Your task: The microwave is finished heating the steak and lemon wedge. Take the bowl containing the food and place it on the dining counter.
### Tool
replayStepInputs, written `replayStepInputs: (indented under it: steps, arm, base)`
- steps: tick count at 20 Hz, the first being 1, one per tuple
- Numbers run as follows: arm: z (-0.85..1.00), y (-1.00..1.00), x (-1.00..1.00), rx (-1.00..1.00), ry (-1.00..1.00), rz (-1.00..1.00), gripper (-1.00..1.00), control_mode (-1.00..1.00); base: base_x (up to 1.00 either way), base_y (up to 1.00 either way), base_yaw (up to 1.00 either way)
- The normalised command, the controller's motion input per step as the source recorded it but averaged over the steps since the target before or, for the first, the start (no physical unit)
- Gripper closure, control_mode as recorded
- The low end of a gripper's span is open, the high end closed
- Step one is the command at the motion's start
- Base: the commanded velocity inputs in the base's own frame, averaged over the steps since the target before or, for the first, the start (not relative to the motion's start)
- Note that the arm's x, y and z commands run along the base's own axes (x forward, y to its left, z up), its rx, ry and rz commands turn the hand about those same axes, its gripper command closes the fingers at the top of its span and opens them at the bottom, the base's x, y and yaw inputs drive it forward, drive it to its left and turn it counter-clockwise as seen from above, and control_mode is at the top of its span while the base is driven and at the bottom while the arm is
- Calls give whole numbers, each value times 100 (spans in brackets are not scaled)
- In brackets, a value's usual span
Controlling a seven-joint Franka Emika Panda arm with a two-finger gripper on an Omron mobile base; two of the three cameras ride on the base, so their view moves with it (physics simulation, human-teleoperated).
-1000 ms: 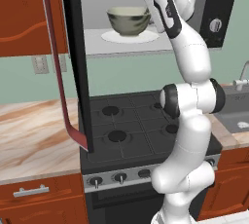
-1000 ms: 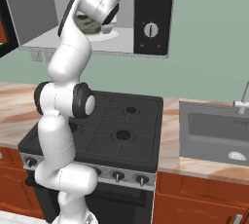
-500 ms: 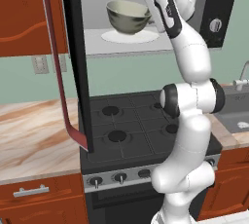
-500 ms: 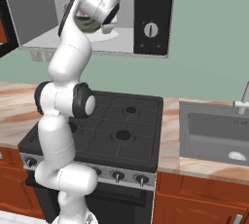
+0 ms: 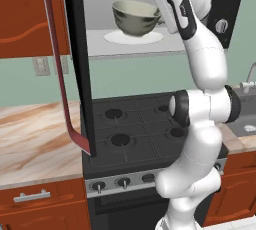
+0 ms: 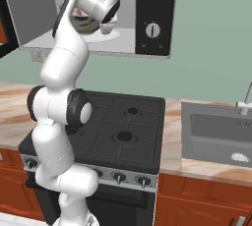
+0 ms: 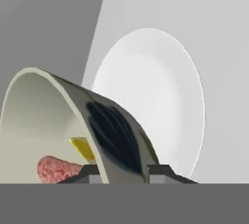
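Observation:
The microwave [image 5: 95, 49] stands open, its black door [image 5: 75, 54] swung out to the left. The beige-grey bowl [image 5: 136, 18] hangs slightly tilted just above the white turntable [image 5: 134, 37]. My gripper [image 5: 161, 16] is shut on its right rim. In the hand view the bowl wall [image 7: 116, 135] is pinched between my fingertips [image 7: 158, 172], and the gripper [image 7: 124, 174] sits astride the rim. Inside lie the pinkish steak [image 7: 58, 169] and the yellow lemon wedge [image 7: 82, 147]. From the right, my arm hides most of the bowl [image 6: 86, 23].
Below the microwave is a black stove [image 5: 135, 129]. Cream marble countertop [image 5: 30, 134] with brown veins lies to its left; I cannot tell whether it is the dining counter. A sink [image 6: 216, 136] is to the right. The microwave's knob panel [image 6: 152, 29] borders the opening.
The gripper has shut on the bowl's rim. The bowl has risen a little off the turntable and now tilts.

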Motion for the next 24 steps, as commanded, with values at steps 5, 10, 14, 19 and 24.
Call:
replayStepInputs:
  steps: [5, 10, 14, 19, 24]
  arm:
    - [0, 0, -85, 0, -12, 0, 100, -100]
    - [0, 0, -100, 0, -26, 0, 100, -100]
    - [0, 0, -100, 0, -23, 0, 100, -100]
    - [0, 0, -100, 0, -8, 1, 100, -100]
    - [0, 0, -100, 0, 1, 4, 100, -100]
  base:
    - [0, 0, 0]
    - [0, 0, 0]
    - [0, 0, 0]
    - [0, 0, 0]
    - [0, 0, 0]
